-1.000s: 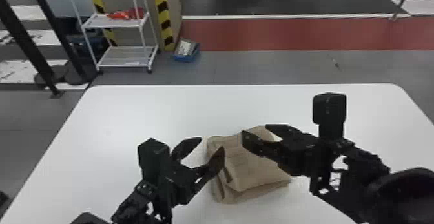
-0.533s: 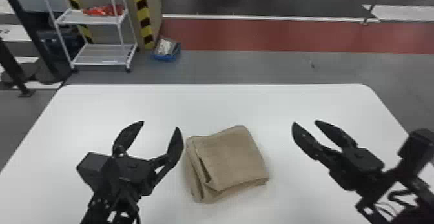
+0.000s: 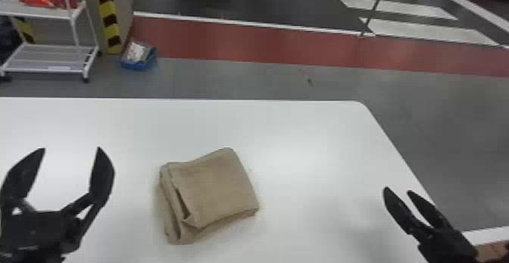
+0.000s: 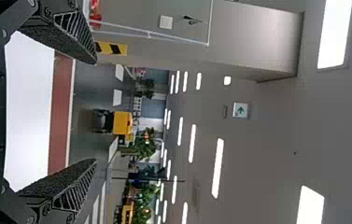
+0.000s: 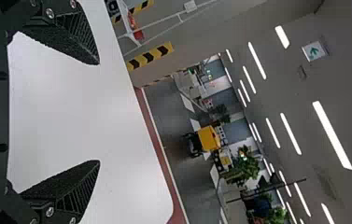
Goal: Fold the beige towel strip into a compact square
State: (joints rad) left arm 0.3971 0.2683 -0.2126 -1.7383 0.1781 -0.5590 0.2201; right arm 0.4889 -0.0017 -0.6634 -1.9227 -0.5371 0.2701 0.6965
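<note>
Beige towel strip (image 3: 217,190) folded into a rough square, flat on white table (image 3: 303,137), between the two grippers, touching neither; layered edges and a small loose flap on its left side. Left gripper (image 3: 72,148): fingers wide apart, nothing held. Right gripper (image 3: 397,190): fingers also wide in its wrist view, nothing held, near table's right edge. White rack (image 3: 49,58) stands on floor beyond table.

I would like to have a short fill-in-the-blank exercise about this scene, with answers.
The table under the beige towel is coloured ____.
The fingers of the left gripper and right gripper are not shut but ____.
The gripper nearer to the towel is the ____ one.

white; open; left
</note>
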